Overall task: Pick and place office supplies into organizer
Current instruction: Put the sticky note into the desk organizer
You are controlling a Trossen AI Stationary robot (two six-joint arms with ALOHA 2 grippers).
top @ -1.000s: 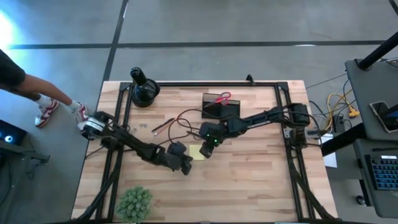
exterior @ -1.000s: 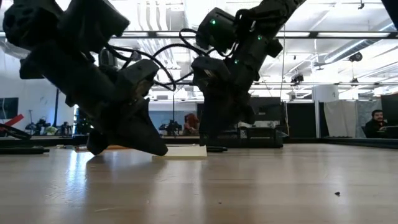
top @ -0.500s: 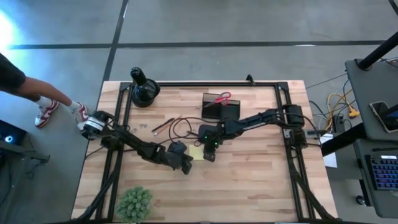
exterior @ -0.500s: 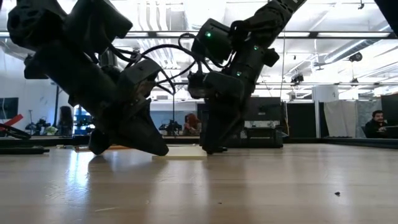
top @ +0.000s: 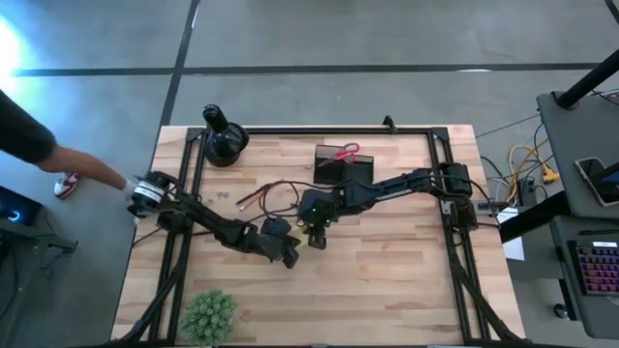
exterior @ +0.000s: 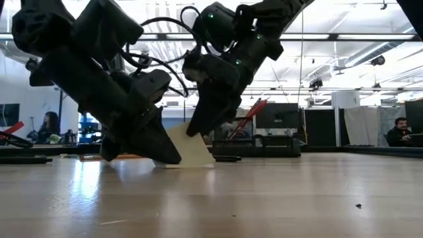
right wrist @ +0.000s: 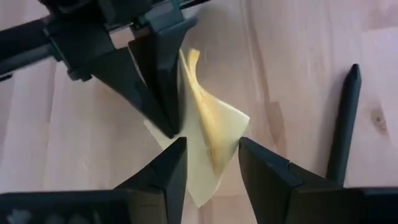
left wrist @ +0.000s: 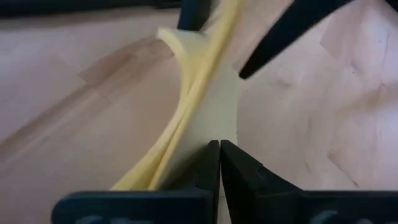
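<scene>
The yellow sticky-note pad (exterior: 190, 149) stands tilted between my two grippers, its lower edge on the table; the high view hides it under them. My left gripper (top: 287, 255) is shut with its tips down on the pad. My right gripper (top: 314, 235) is part open around the pad's raised side. The black organizer (top: 344, 169) stands farther back with the red-handled scissors (top: 346, 152) in it. Orange pencils (top: 253, 194) lie on the table to its left. A black pen (right wrist: 343, 124) lies beside the pad. My left gripper (left wrist: 219, 163) presses its shut fingertips down on the pad's low part (left wrist: 214, 127), slanting down from the table's left. That part stays against the table. My right gripper (right wrist: 212, 177) has the pad's raised edge (right wrist: 208, 143) between its two fingers, from above. Whether it has the whole pad or only some sheets, I cannot tell. The pad bows upward and tilts, its lower edge (exterior: 192, 164) on the wood.
A round black object with an upright knob (top: 224, 140) stands at the table's far left corner and a green plant (top: 208, 314) at the near left edge. A person's arm (top: 58, 155) reaches in left of the table. Bare wood lies to the near right.
My right gripper came down onto the flat pad, then rose and moved toward the table's left. One side of the pad tipped up off the table while its other edge stayed down under my still left gripper.
</scene>
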